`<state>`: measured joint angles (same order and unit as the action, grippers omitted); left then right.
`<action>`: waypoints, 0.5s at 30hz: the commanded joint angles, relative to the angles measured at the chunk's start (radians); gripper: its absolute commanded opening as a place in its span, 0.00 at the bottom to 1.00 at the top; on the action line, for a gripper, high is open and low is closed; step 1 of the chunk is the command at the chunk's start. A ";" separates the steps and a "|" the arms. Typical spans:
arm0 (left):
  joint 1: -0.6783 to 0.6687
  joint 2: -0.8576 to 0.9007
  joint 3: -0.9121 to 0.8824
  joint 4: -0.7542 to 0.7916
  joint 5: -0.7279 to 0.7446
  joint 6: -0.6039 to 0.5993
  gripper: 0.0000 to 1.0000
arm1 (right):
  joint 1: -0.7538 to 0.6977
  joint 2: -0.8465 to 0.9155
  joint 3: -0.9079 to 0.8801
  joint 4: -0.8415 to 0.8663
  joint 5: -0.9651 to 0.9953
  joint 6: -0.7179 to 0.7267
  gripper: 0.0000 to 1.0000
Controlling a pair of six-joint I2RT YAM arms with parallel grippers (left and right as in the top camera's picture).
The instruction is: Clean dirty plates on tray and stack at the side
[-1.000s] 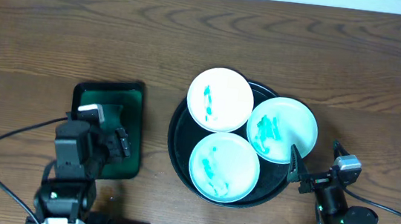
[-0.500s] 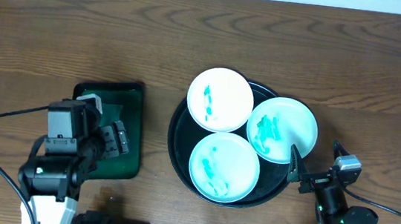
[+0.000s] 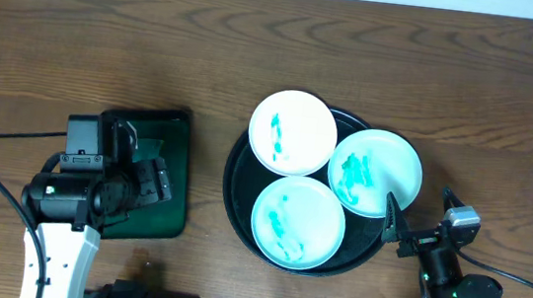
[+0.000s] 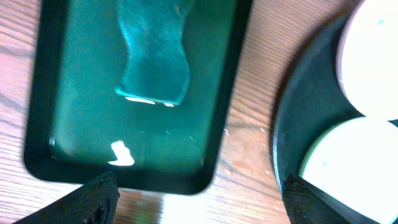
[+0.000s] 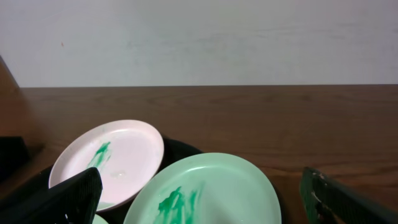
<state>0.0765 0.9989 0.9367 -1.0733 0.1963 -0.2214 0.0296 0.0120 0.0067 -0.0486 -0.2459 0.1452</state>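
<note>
Three plates (image 3: pixel 293 132) on tray (image 3: pixel 236 181) | right end effector (image 3: pixel 418 200) apart, just beside tray | left end effector (image 3: pixel 158 185) apart, well left

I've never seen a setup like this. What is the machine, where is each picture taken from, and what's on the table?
Two robot arms sit at a wooden table, each ending in a two-finger gripper. One picture looks straight down. The other two come from cameras on the wrists, so the dark shapes in their bottom corners are fingers. Three white plates, all smeared teal-green, lie in a round black tray. A smaller green tray sits to its left. The left gripper hovers over the green tray, the right gripper beside the black one. Both are open, holding nothing.
</note>
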 commanded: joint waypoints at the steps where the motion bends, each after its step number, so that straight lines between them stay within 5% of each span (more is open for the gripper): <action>1: -0.004 -0.007 0.030 -0.029 0.124 -0.011 0.85 | 0.017 -0.003 -0.002 -0.005 0.006 -0.003 0.99; 15: -0.004 -0.006 0.030 -0.033 -0.033 0.037 0.85 | 0.017 -0.003 -0.002 -0.005 0.006 -0.004 0.99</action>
<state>0.0765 0.9985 0.9375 -1.1019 0.2211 -0.2047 0.0296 0.0120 0.0067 -0.0486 -0.2459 0.1452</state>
